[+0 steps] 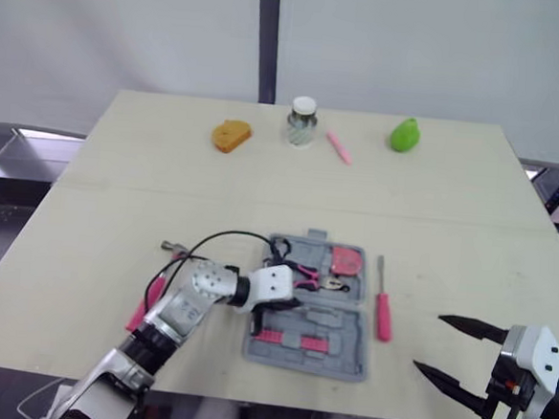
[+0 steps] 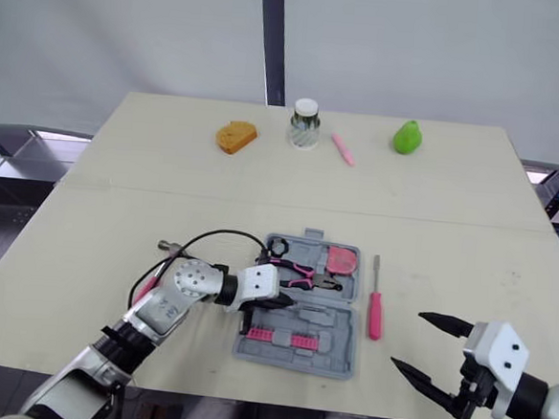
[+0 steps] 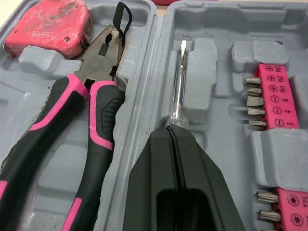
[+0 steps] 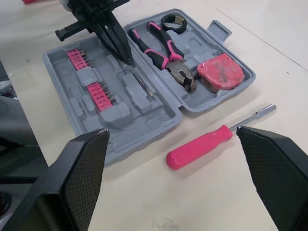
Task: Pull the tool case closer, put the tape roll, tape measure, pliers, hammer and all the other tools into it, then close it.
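- Tool case (image 1: 345, 366) lying open on table (image 1: 120, 160), near front edge, centre.
- Left gripper (image 3: 172, 131) reaching into near half beside bit holders (image 3: 276, 96). Fingers shut together above clear handle of small screwdriver (image 3: 180, 82) in its slot.
- Pliers (image 3: 96, 96), tape measure (image 3: 48, 29) and tape roll (image 4: 173, 21) sitting in far half.
- Pink screwdriver (image 1: 384, 313) lying on table just right of case.
- Hammer (image 1: 141, 307) lying left of case, partly hidden by left arm.
- Right gripper (image 1: 428, 343) hovering at front right, fingers spread wide, holding nothing.

Silver arm (image 1: 182, 303), black cable (image 1: 215, 236), black left tool (image 3: 169, 129)
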